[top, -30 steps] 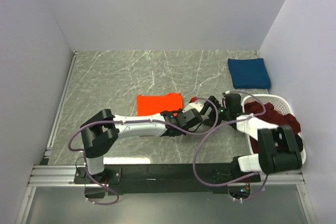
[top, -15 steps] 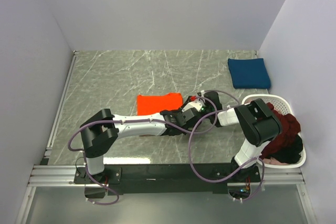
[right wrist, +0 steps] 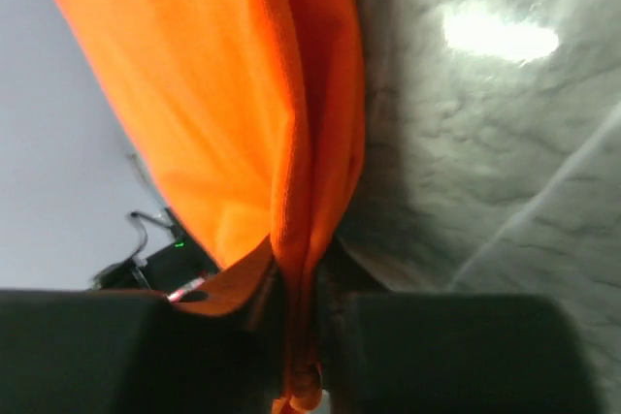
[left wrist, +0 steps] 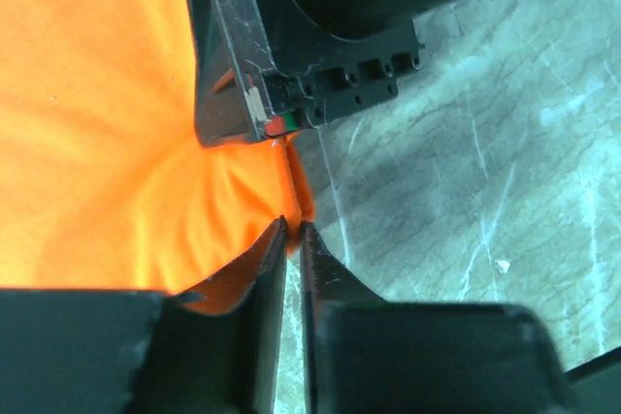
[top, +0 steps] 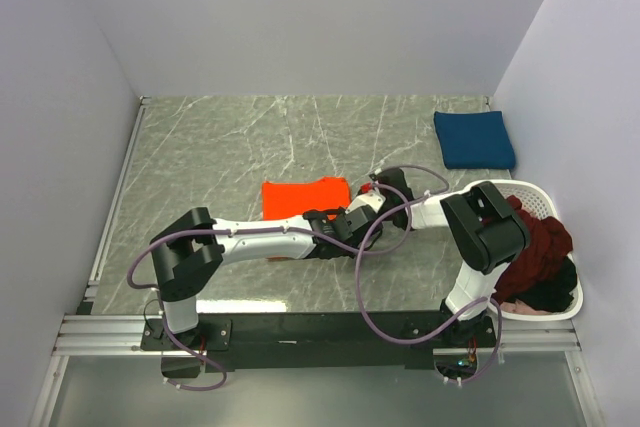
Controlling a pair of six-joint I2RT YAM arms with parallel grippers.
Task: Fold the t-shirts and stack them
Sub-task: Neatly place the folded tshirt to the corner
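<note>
The orange t-shirt lies folded mid-table, and both grippers meet at its right edge. In the right wrist view my right gripper is shut on a bunched fold of the orange t-shirt. My left gripper stands just below, its jaws parted by a slim gap through which marble shows. The orange t-shirt's edge reaches only their tips. From above, the left gripper and right gripper sit close together. A folded navy t-shirt lies at the back right.
A white basket stands at the right edge, holding a maroon t-shirt and a black one. The right arm's elbow leans beside the basket. Purple cables loop over the table's front. Walls close in on three sides.
The right arm has moved a short way left to the orange t-shirt's edge and shut on it. The left jaws, shut before, have parted slightly.
</note>
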